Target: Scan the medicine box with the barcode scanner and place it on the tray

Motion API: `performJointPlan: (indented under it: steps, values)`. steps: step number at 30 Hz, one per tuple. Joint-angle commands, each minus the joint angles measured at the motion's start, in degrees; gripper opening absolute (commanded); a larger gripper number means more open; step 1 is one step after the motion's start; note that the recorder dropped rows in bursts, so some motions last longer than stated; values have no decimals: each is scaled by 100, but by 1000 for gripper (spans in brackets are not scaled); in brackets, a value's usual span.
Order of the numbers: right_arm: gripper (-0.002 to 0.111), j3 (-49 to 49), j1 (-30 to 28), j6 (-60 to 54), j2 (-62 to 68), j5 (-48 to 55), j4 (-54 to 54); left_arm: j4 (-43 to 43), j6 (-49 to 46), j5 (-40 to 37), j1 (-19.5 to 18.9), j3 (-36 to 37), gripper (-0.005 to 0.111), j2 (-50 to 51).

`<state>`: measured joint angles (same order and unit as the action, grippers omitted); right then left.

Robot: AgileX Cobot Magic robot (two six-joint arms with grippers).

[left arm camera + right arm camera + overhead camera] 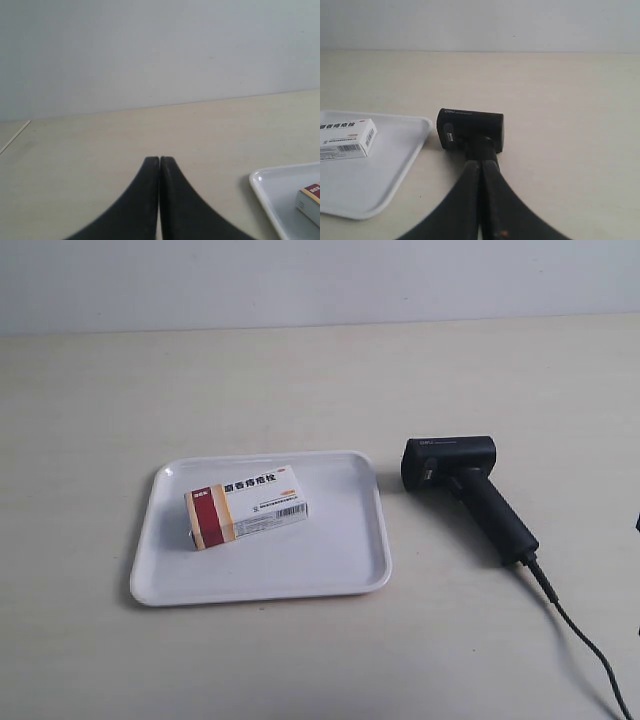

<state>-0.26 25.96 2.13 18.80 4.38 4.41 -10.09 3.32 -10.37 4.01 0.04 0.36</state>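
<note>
My left pincer (159, 161) was closed tight, its two dark fingers (148, 185) pressed together along their full length with nothing between them. It hung well above the bare tabletop (100, 145), pointing toward the far wall, with the corner of the tray (260, 182) just off to one side and well clear of my fingertips.

My right pincer (481, 167) was closed as well, fingers meeting in a thin seam and gripping nothing. It was aimed straight at the barcode scanner (470, 127), whose boxy head lay well beyond my fingertips; in that wrist view the tips only overlapped its handle without touching it.

In the exterior view neither of my arms showed beyond a dark sliver at the right edge. The medicine box (245, 507) lay flat inside the tray (350, 575), toward the tray's left half, its red and tan band at the left end and its barcode facing the near side. The barcode scanner (465, 490) lay on its side on the tabletop (300, 380) just beside the tray's right rim, apart from it, its handle angling away toward the near right and its cable (585, 640) trailing off the lower right corner.
</note>
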Motion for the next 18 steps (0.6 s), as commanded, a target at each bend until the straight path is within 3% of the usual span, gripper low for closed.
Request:
performJointPlan:
  steps: [1, 9, 18]
  values:
    - [0, 26, -219, 1, -450, -159, 19, 42, -10, 20, -9, -4, 3, -36]
    - [0, 26, -1676, 1, -1787, 21, 19, 42, -10, 20, -9, -4, 3, -36]
    - [0, 26, -1842, 1, -1880, 542, -9, 32, -10, 6, -9, -4, 3, -36]
